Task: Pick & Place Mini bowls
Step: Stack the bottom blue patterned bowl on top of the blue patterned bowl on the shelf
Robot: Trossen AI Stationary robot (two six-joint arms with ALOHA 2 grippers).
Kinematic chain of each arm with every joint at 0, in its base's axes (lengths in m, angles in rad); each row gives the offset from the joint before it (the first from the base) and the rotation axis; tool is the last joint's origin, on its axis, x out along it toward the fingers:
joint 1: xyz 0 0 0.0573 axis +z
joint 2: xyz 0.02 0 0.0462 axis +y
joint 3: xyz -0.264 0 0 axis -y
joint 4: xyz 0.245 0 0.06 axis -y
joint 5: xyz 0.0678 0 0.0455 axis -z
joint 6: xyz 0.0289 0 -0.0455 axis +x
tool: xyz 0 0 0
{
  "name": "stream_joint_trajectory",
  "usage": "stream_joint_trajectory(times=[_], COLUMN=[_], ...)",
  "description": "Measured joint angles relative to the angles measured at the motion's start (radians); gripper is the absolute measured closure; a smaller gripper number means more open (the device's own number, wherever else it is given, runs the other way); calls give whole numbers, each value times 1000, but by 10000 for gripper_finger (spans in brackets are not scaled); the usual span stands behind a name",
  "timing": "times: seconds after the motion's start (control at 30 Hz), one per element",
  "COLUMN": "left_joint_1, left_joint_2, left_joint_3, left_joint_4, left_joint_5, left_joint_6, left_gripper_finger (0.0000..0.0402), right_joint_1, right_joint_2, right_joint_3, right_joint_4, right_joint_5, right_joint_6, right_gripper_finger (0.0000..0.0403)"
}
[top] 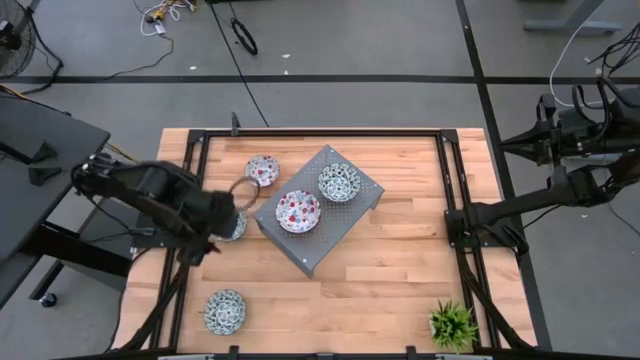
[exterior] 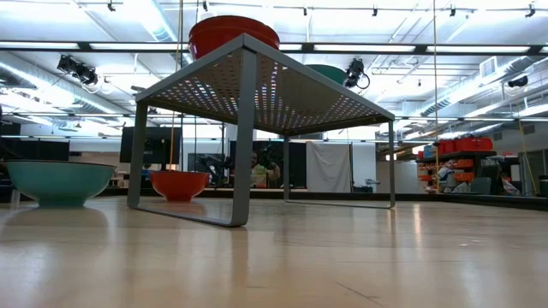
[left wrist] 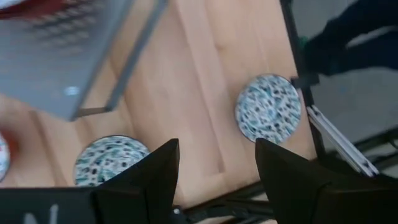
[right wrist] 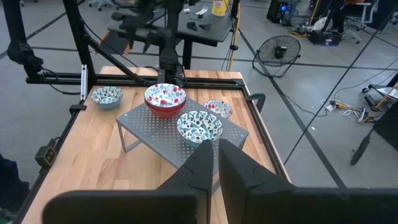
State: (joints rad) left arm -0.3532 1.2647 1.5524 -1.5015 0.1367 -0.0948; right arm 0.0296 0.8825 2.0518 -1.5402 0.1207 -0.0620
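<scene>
Left gripper [top: 232, 212] hangs half open, empty, right above a small round white bowl with teal-green speckles [left wrist: 107, 159], just beside the grey metal rack [top: 352, 215]. This arm is much nearer; the shut right gripper [right wrist: 215, 163] waits far off.

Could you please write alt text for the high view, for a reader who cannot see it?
Seen from above, the left gripper hangs open beside a grey perforated stand holding a red-patterned bowl and a teal-patterned bowl. Other bowls sit on the wooden table; the right arm waits off its right edge.
</scene>
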Motion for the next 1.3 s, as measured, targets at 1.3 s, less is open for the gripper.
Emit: stream_joint_trajectory(times=[1.3], left_joint_1=[-504], left_joint_2=[134], left_joint_3=[-266], left_joint_4=[265], left_joint_5=[-161], left_joint_6=[-429], left_gripper_finger=[186], right_joint_1=[0], right_joint_2=[0], right_joint_3=[0], right_joint_4=[0], right_joint_5=[0], right_joint_6=[0], right_gripper_finger=[376])
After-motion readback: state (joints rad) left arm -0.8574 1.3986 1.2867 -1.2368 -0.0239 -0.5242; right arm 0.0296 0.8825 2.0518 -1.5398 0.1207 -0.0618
